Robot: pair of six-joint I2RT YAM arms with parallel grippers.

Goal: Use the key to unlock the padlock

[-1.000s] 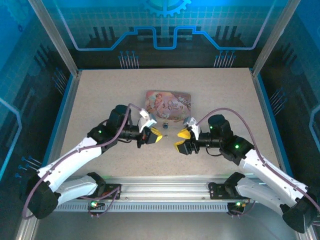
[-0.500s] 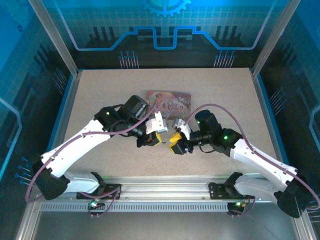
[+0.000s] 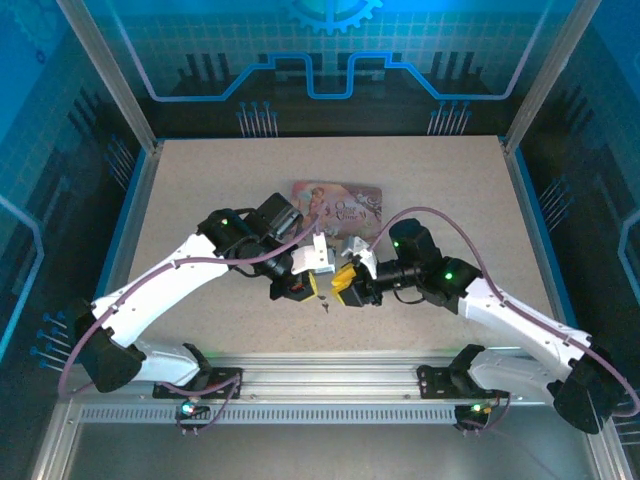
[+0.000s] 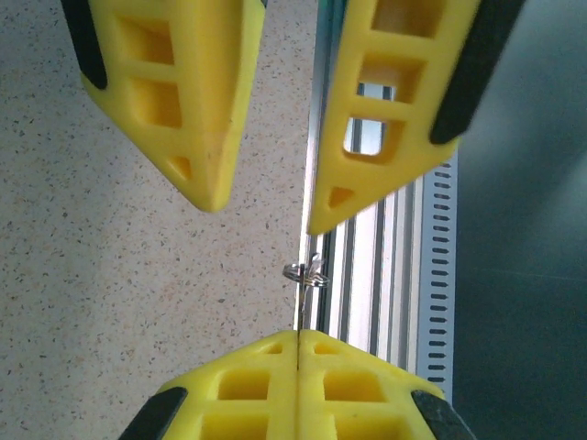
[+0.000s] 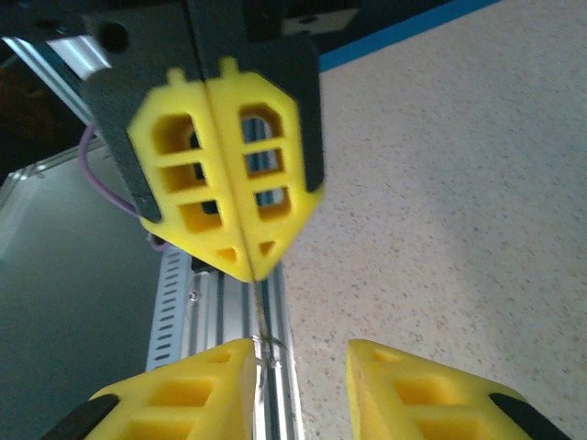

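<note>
A beige speckled table (image 3: 200,200) is sitting inside a blue-lit enclosure with glassy walls and aluminium posts. A slotted metal rail (image 3: 330,375) is running along the bottom of the overhead frame. A pink illustrated tin (image 3: 338,205) is lying flat at the centre, slightly above the middle of the frame.

Just below the tin, two arms are meeting tip to tip. The left gripper (image 3: 313,287) is pressing its yellow fingers together on the key (image 4: 307,272), a thin silvery sliver held above the table's near edge.

In the left wrist view the key's long axis is running straight up the frame from the closed fingertips at the lower centre. Its free end, which carries a small loop, is pointing toward the right gripper (image 4: 261,215). The right gripper's jaws are standing spread, with a clear gap between them.
</note>
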